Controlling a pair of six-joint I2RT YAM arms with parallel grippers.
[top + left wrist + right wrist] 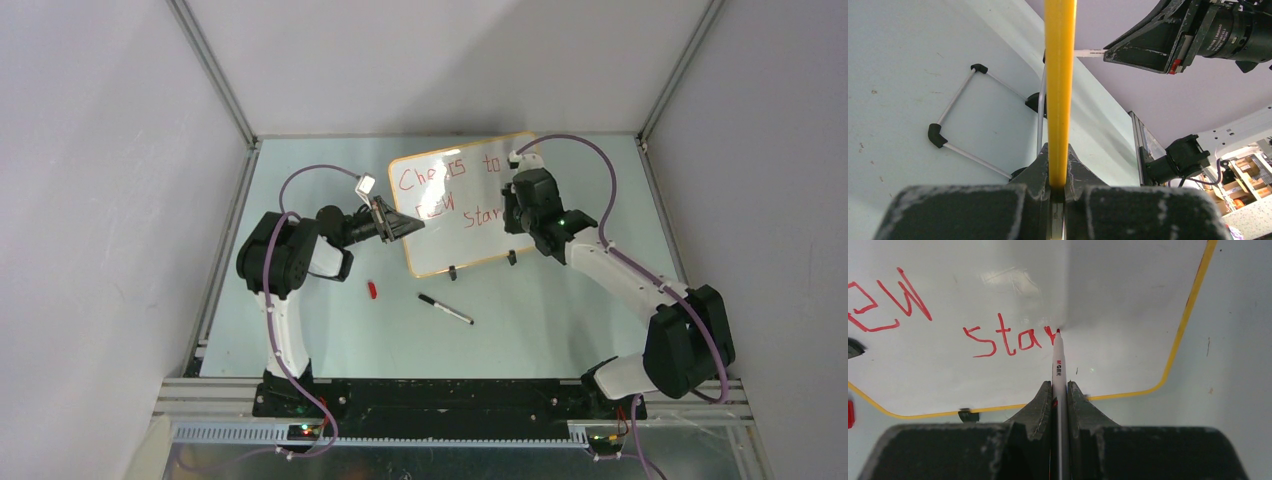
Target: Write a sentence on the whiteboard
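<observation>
Two grippers work on one large glossy white rectangular whiteboard with an orange-tan rim point(450, 245), which stands tilted on the pale green counter point(560, 310), near the back and between the arms. We see the left gripper point(385, 222) clamped shut on the board's left edge. From the left wrist, that rim point(1060, 75) runs straight up out of the closed fingers point(1045, 160), and a thin wire stand with black corners point(968, 100) rests on the counter behind it.

The right gripper point(520, 195) is closed around a slim white marker with a red tip point(1058, 360). The tip touches the board just right of the red handwritten sentence point(415, 180), whose lower row point(1008, 340) reads "new star" so far. White surface point(1128, 300) lies to the right of the tip, up to the rounded corner and the rim.

Two small black clip feet point(453, 272) sit at the board's near edge. In front of them, on the counter between the arms, lie a small red cap point(372, 290) and a black-and-white pen point(445, 308), well apart from the board. Aluminium frame rails point(225, 230) and grey walls bound the counter on the left, right and back.
</observation>
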